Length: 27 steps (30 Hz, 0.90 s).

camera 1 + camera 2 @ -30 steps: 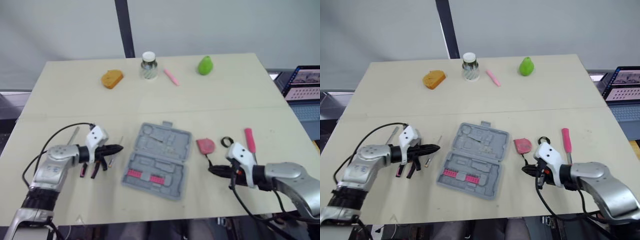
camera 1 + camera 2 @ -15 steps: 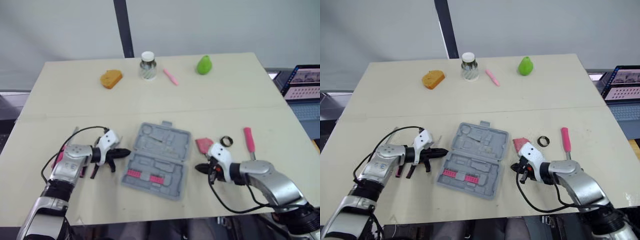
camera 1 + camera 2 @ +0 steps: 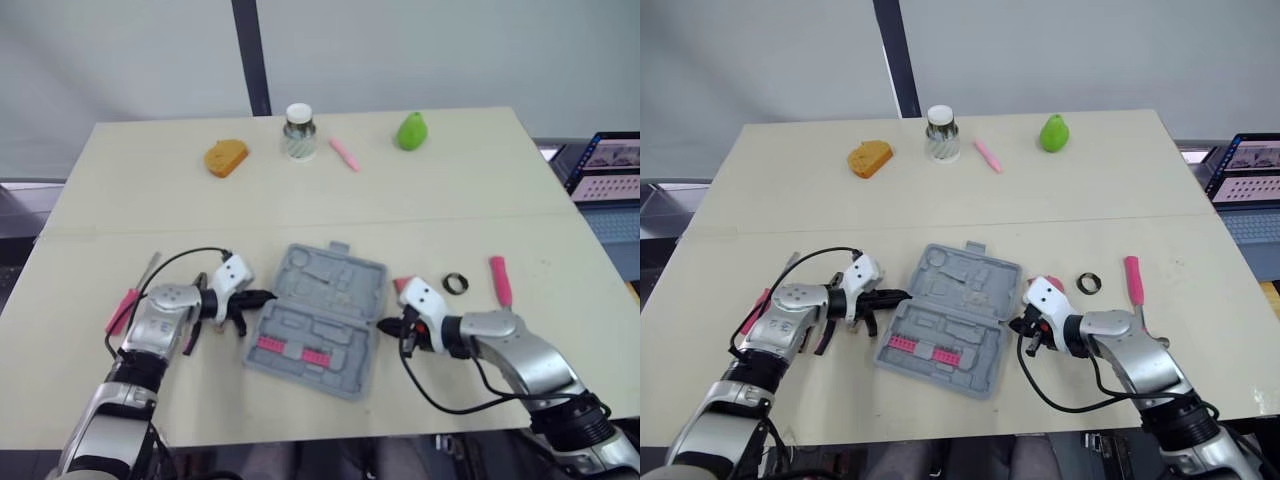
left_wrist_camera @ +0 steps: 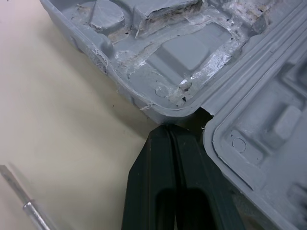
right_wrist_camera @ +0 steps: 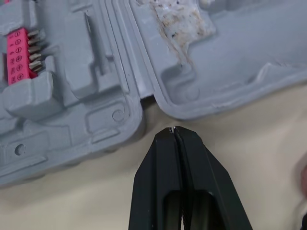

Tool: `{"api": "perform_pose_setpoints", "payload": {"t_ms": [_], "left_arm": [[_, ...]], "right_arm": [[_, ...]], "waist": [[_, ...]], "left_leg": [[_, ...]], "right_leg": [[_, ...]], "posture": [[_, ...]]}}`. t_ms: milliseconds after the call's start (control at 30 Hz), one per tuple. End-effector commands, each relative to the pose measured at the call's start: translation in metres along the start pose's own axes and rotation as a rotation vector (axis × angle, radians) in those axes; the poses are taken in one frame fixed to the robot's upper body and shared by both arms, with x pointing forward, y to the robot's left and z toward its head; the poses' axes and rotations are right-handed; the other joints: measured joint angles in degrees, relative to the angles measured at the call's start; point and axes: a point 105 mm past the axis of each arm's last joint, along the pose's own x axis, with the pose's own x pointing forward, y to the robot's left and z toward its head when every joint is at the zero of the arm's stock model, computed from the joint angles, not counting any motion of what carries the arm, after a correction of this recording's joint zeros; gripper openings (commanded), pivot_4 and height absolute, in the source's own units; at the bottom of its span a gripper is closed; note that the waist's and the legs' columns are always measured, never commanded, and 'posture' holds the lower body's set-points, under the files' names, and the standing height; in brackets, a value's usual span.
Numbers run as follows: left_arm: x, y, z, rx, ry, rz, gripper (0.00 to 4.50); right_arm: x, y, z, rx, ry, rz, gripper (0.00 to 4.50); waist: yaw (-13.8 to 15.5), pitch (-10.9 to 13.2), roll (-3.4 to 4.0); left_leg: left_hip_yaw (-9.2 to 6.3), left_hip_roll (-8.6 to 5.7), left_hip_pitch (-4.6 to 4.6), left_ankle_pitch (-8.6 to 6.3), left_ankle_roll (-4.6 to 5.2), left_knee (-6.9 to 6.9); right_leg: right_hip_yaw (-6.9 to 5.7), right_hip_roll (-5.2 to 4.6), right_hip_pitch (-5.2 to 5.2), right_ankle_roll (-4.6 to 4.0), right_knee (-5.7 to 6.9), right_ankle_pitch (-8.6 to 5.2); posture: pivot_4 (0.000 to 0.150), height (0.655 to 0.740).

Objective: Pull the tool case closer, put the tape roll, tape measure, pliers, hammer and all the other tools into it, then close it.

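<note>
The grey tool case [image 3: 322,318] lies open and flat at the table's near middle, with a pink bit strip [image 3: 290,351] in its near half. My left gripper [image 3: 262,297] is shut and empty, its tips [image 4: 169,128] pressed into the hinge notch on the case's left edge. On the opposite side my right gripper [image 3: 383,325] is shut and empty, its tips [image 5: 173,129] just short of the right hinge gap. A pink tape measure [image 3: 403,286] peeks out behind the right gripper. Further right lie the black tape roll [image 3: 455,283] and a pink-handled tool [image 3: 499,280]. A pink-handled screwdriver [image 3: 128,301] lies left of my left arm.
Along the far edge stand an orange object [image 3: 225,157], a glass jar [image 3: 298,131], a pink marker [image 3: 343,153] and a green pear [image 3: 410,131]. Dark tool handles [image 3: 825,338] lie under my left forearm. A laptop [image 3: 605,162] sits off the table's right side.
Both grippers have closed in on the case from either side, the left one reaching its left hinge notch and the right one its right edge. The case has not visibly moved.
</note>
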Motion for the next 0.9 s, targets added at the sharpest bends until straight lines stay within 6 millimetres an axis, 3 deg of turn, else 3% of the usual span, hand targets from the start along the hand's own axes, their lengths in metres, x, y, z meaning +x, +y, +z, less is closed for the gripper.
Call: {"api": "perform_pose_setpoints", "payload": {"t_ms": [33,900], "left_arm": [[0.004,-0.004,0.002,0.002,-0.006,-0.019,0.08],[-0.014,-0.068,-0.017,-0.143,0.032,-0.112,0.08]], "right_arm": [[0.001,0.003,0.006,-0.018,-0.021,0.018,0.07],[-0.003,0.008,0.001,-0.047,0.005,0.082,0.07]], "waist": [[0.0,0.0,0.0],[-0.6,0.0,0.01]], "left_leg": [[-0.03,-0.01,0.0,0.0,0.0,0.01],[-0.01,0.0,-0.04,-0.01,-0.01,-0.06]], "right_leg": [[0.0,-0.01,-0.01,0.0,0.05,0.0],[0.12,-0.03,-0.22,-0.01,0.19,-0.01]], "posture": [[0.15,0.7356],[0.15,0.7356]]}}
